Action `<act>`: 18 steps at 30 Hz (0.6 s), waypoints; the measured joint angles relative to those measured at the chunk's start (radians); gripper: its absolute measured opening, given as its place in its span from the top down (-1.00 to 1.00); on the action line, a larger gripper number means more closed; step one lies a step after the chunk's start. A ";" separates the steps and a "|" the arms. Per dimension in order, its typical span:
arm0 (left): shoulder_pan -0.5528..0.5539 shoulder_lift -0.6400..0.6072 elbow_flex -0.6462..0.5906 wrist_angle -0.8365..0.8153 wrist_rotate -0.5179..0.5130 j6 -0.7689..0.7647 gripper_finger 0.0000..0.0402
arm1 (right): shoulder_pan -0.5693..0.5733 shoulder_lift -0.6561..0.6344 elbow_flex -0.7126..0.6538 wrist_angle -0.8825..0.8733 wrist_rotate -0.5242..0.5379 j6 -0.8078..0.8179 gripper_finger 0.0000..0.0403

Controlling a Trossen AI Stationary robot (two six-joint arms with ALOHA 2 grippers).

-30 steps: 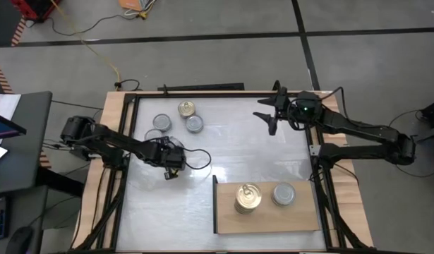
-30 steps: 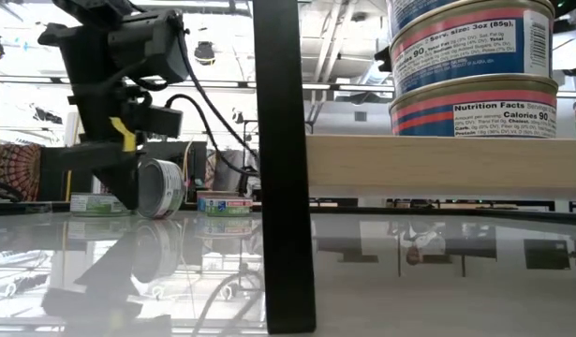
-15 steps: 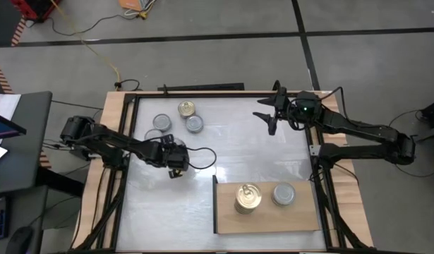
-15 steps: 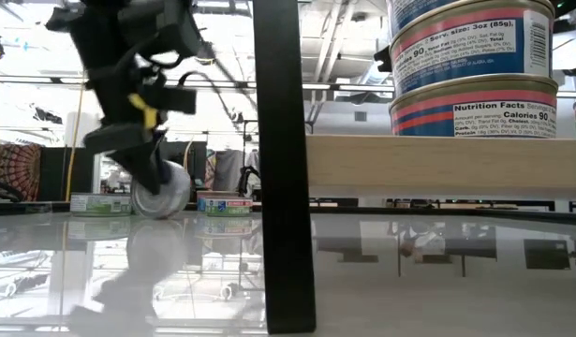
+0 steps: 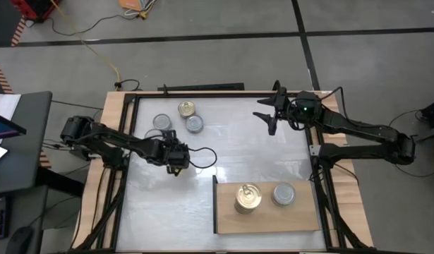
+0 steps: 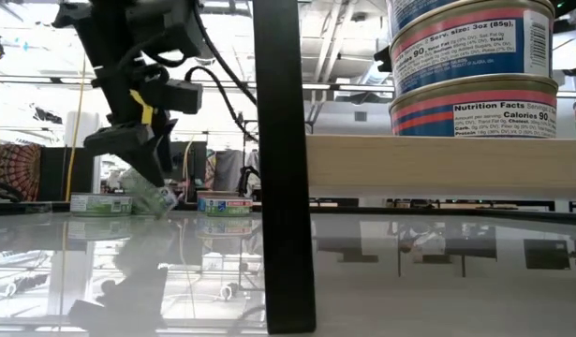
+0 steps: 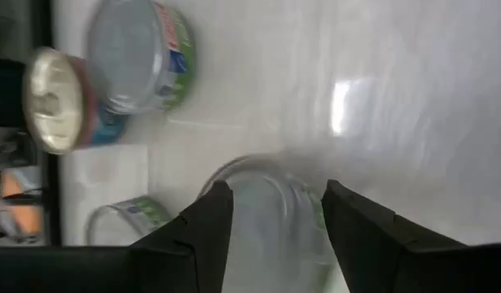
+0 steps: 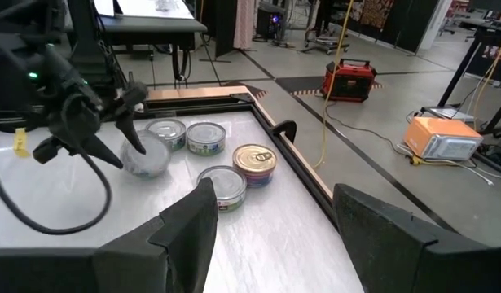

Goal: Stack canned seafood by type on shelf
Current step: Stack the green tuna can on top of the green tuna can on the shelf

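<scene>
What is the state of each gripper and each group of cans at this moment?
left gripper: open, fingers on either side of a can
tilted can: leaning, not lying flat
right gripper: open, empty
gold-lid stack: stacked upright on the shelf
silver-lid can: upright on the shelf
loose gold-lid can: upright, not yet shelved

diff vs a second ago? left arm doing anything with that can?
The left gripper moved toward the table's middle, opening around a silver-lidded can. A second ago it was shut; now its fingers stand apart around the can, which tilts on edge on the table. Whether it is gripped or released, I cannot tell. The right gripper, the other cans and the shelf stacks are unchanged.
</scene>
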 joint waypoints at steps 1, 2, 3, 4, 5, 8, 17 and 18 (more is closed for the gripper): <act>0.008 0.000 -0.002 0.000 0.020 0.001 0.09 | 0.000 0.000 0.000 0.000 0.000 0.000 -0.35; 0.013 0.000 -0.002 -0.001 0.037 0.000 0.09 | 0.000 0.000 0.000 0.000 0.000 0.000 -0.35; 0.015 0.000 -0.002 -0.001 0.056 0.000 0.09 | 0.000 0.000 0.000 0.000 0.000 -0.001 -0.35; 0.016 0.000 -0.002 -0.003 0.075 0.001 0.09 | 0.000 0.000 0.000 0.000 0.000 -0.003 -0.35; 0.016 0.000 -0.002 -0.008 0.086 0.002 0.09 | 0.000 0.000 0.000 0.000 0.000 -0.004 -0.35; 0.016 0.000 -0.002 -0.015 0.113 -0.008 0.09 | 0.000 0.000 0.000 0.000 0.000 -0.005 -0.35; 0.015 0.000 0.017 -0.019 0.146 -0.083 0.09 | 0.000 0.000 0.000 0.008 0.000 -0.003 -0.35; 0.015 0.000 0.015 -0.016 0.126 -0.093 0.09 | 0.000 0.000 0.000 0.020 0.000 -0.002 -0.35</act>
